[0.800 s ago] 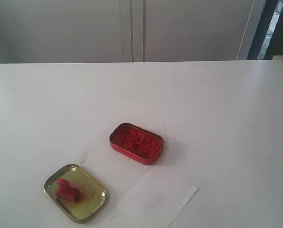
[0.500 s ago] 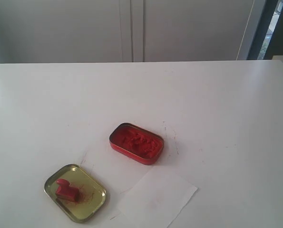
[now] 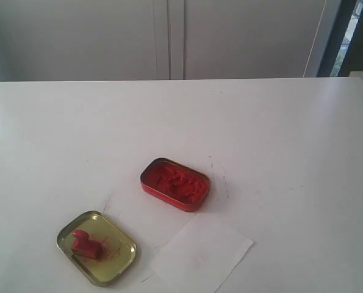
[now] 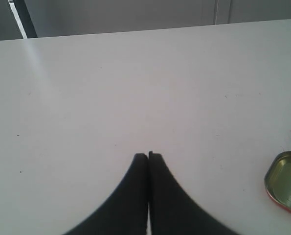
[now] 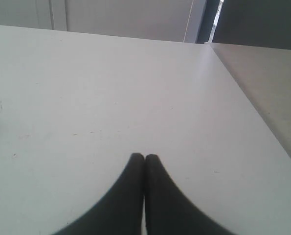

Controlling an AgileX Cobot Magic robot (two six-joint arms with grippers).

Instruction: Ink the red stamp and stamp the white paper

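Left gripper point(image 4: 148, 155) and right gripper point(image 5: 144, 156) are pressed together, empty. The small red plastic stamp point(image 3: 83, 244) sits in a shallow gold tin point(image 3: 124, 261), eight o'clock from the red rectangular ink tin point(image 3: 175, 184). Best to spread the left gripper wide and pinch the knob squarely.

Exterior cam sits high and pitched down across the tabletop point(image 3: 279, 122), facing the cabinet doors point(image 3: 169, 36) behind the far edge; wide shot, most of the surface in frame. Both wrist cams ride low and close over the tabletop, one looking out past the left end effector point(image 4: 148, 155) and the other past the right end effector point(image 5: 144, 156), toward the far edge. Overlap: left wrist clips the gold tin point(image 4: 284, 176) at its frame edge, the same gold tin point(image 3: 117, 259) that is low-left in exterior; right wrist shares only bare tabletop and its far right corner.
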